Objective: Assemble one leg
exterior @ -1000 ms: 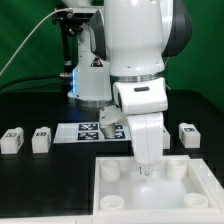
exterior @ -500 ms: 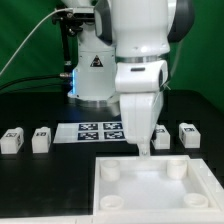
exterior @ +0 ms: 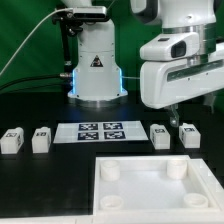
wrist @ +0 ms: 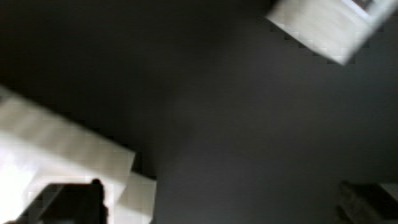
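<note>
Four small white legs with tags lie on the black table: two at the exterior view's left (exterior: 12, 139) (exterior: 41, 139) and two at its right (exterior: 160, 135) (exterior: 189, 134). My gripper (exterior: 174, 118) hangs just above the two right legs and touches neither. In the wrist view my gripper (wrist: 222, 205) is open, its dark fingertips (wrist: 71, 203) far apart with black table and part of a white slab between them. That view is blurred. A white block corner (wrist: 331, 24) shows in it; I cannot tell which part it is.
The large white square tray (exterior: 140, 187) with round corner sockets lies at the front; a blurred white slab in the wrist view (wrist: 63, 140) may be its edge. The marker board (exterior: 100, 131) lies behind it. The robot's base (exterior: 96, 62) stands at the back.
The arm has swung from over the tray's middle up and to the exterior view's right, and now hangs over the two right legs. No part has moved.
</note>
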You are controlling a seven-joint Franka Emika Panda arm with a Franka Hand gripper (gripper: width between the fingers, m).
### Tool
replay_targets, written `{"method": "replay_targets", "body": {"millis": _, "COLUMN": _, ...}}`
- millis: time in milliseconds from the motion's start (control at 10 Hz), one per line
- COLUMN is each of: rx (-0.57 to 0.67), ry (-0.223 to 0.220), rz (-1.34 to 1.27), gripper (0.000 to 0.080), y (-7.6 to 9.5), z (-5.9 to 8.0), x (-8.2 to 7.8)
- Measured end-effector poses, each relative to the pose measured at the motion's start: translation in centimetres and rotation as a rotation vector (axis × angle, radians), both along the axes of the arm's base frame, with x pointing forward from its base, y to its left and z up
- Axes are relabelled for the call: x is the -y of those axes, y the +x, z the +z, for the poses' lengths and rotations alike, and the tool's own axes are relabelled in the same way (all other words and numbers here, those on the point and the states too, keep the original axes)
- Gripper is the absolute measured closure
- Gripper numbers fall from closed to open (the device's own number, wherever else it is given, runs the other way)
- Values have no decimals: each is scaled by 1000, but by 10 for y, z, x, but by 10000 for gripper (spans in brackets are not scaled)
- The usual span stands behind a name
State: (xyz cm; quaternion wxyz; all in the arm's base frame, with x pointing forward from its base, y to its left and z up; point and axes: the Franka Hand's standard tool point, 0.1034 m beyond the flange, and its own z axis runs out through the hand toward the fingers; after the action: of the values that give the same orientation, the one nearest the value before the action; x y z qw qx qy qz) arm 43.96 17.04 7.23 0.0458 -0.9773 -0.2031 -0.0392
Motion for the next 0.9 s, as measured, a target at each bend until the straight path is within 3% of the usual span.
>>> {"method": "replay_targets", "body": {"millis": 300, "rx": -43, "ry": 37, "rz": -303, "gripper": 150, "y": -1, "z": 0, "x": -2}}
{"method": "replay_targets", "body": {"millis": 500, "rx": -100, "ry": 49, "rz": -505, "gripper": 150, "y": -16, "z": -10, "x": -10}}
{"method": "replay_targets", "body": {"millis": 700, "rx": -142, "ry": 28, "rz": -498, "gripper": 150, "y": -30, "z": -16, "x": -17}}
{"method": "replay_targets", "body": {"millis": 900, "rx": -278, "ry": -29, "rz": -473, "gripper": 150, "y": -42, "z": -30, "x": -14}}
